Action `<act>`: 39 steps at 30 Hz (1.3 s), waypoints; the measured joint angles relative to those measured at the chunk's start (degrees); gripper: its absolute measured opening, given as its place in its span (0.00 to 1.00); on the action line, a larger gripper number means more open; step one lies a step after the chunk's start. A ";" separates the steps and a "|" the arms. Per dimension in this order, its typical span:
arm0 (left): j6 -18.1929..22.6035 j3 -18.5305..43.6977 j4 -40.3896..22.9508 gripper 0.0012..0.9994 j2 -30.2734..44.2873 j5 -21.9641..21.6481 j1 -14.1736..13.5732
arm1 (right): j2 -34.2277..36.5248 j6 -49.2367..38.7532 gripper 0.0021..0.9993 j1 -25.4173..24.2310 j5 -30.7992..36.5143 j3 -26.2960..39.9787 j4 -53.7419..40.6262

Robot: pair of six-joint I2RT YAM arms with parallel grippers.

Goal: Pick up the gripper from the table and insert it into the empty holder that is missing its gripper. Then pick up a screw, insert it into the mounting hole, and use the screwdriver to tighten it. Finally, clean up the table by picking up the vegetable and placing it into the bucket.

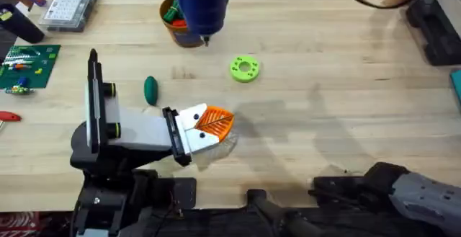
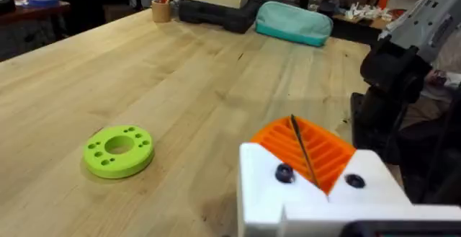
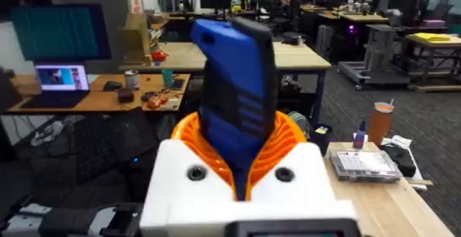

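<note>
My pale left arm is at the table's left. The orange ribbed gripper is my own left one, its two leaves pressed together along a thin dark seam. Its white base carries two dark dots; I cannot tell whether they are screws or holes. My right gripper is shut on the blue screwdriver, which hangs high over the bucket with its bit pointing down. The dark-green vegetable lies on the table beside my left gripper. A loose screw is out of view.
A lime-green ring lies right of the vegetable. A clear parts box and a green circuit board are at the far left. A black case stands at the far right, and the right arm's base is at the lower right.
</note>
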 joint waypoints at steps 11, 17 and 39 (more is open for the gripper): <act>0.00 0.00 -0.04 0.02 0.00 0.02 0.00 | 0.00 -1.15 0.05 1.43 -4.36 0.00 -0.05; 0.00 0.00 -0.04 0.02 0.00 0.02 0.00 | 0.00 -1.68 0.05 3.14 -3.37 -0.04 -0.52; 0.00 0.00 -0.04 0.02 0.00 0.02 0.00 | 3.21 -0.87 0.05 5.35 -5.12 -13.56 16.24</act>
